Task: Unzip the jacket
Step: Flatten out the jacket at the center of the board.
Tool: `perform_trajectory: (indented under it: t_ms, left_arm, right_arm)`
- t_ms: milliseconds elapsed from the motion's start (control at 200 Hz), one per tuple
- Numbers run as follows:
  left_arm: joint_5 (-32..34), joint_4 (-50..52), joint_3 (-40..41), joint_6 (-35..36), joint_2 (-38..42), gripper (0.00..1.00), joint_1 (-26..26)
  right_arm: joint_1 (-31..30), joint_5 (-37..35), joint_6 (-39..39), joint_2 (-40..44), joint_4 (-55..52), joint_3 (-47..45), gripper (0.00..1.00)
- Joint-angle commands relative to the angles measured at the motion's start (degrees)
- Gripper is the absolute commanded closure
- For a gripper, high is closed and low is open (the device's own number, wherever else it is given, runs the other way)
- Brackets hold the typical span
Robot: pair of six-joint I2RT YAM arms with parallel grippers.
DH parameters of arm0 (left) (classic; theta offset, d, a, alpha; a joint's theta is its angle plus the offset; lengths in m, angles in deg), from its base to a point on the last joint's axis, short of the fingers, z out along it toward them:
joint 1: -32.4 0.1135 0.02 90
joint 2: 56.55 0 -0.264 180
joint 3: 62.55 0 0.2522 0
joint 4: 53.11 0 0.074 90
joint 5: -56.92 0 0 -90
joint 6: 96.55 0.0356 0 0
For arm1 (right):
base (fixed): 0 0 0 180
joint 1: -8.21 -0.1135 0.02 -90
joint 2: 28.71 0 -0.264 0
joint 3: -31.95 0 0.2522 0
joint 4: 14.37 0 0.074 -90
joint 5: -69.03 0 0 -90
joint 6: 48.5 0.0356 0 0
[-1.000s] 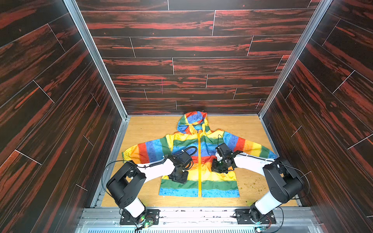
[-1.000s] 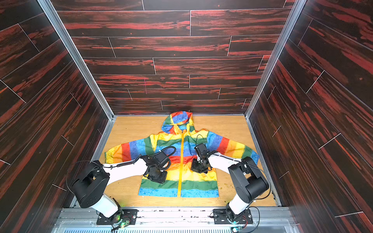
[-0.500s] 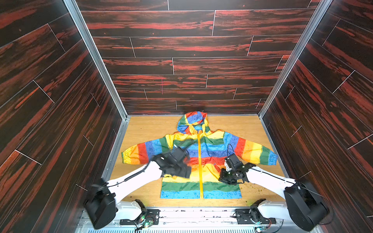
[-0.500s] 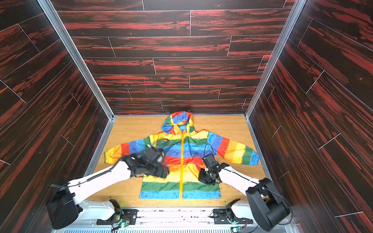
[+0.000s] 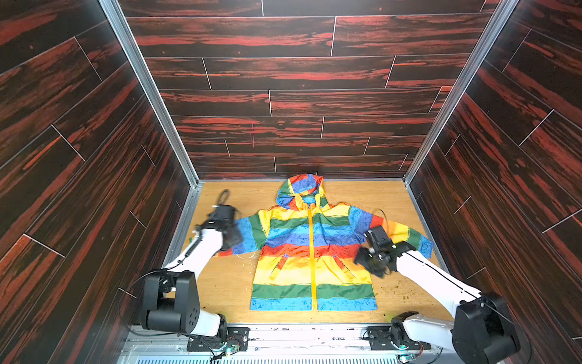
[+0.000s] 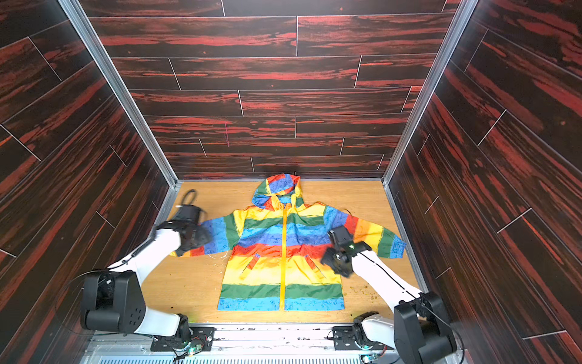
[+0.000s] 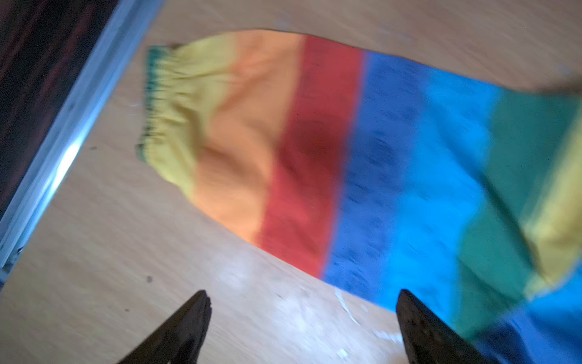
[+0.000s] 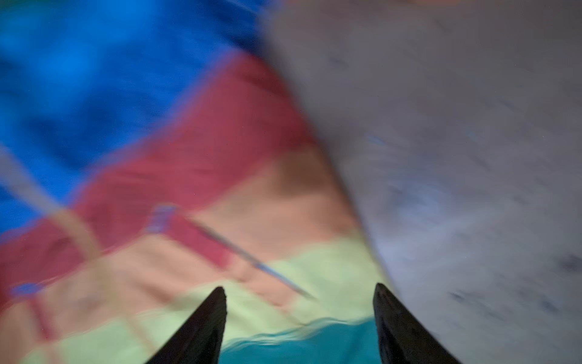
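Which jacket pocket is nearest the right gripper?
The pocket on the robot's right of the yellow zipper: the open right gripper hangs beside it; the other pocket lies across the zipper.

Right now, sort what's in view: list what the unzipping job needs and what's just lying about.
For the job:
jacket, lying flat
its yellow zipper, closed
left gripper, open
right gripper, open

Just lying about:
crumbs on the table
dark panelled walls
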Motion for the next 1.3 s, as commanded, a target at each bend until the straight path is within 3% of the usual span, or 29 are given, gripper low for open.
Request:
perform_trajectory:
  t_ms: [0, 120, 331, 476, 601, 716, 962, 1022, 1152, 1212, 1298]
  left_arm:
    - [-7.7, -5.4, -2.0, 2.0, 0.1, 0.06, 0.6]
    - [-17.4, -12.6, -2.2, 2.7, 1.3, 0.05, 0.3]
    - [-23.6, -17.2, -2.6, 4.6, 2.0, 0.05, -1.3]
    - [-21.6, -16.6, -2.1, 4.1, 0.9, 0.05, -1.4]
    - [-19.1, -15.5, -2.5, 3.4, -0.4, 0.05, -1.4]
    - [-18.7, -15.2, -3.1, 3.9, -0.8, 0.05, -1.4]
    - [-19.2, -14.1, -7.4, 6.3, -3.9, 0.05, -3.5]
    - [-19.7, -13.9, -9.9, 7.2, -6.0, 0.05, -5.5]
    - [-20.5, -13.0, -18.6, 7.3, -13.1, 0.05, -10.7]
    - [-20.8, -12.9, -22.5, 6.7, -16.4, 0.06, -12.8]
    - [-23.3, -13.4, -29.2, 5.1, -23.7, 0.12, -15.1]
  right_arm:
    - [0.1, 2.4, 1.6, 0.2, -5.2, -2.3, 0.25]
    - [0.6, 3.6, 2.1, -1.3, -3.3, -4.8, 0.25]
    - [0.6, 3.8, 2.4, -4.9, -2.8, -5.2, 0.34]
    - [0.6, 2.6, 3.9, -4.9, -3.1, -6.0, 0.52]
    - [1.2, 2.1, 5.5, -3.2, -4.7, -6.5, 0.81]
    - [1.3, 0.0, 7.2, -0.7, -7.8, -6.4, 0.97]
    - [2.1, -4.8, 8.0, 2.7, -14.3, -4.0, 1.0]
    - [2.1, -6.3, 7.4, 3.7, -14.0, -2.7, 0.77]
    - [2.0, -12.8, 7.2, 6.5, -15.4, 3.3, 0.37]
    - [2.1, -13.9, 4.4, 9.0, -11.2, 5.2, 0.3]
    - [2.1, -10.3, -2.5, 11.3, 1.6, 6.1, 0.23]
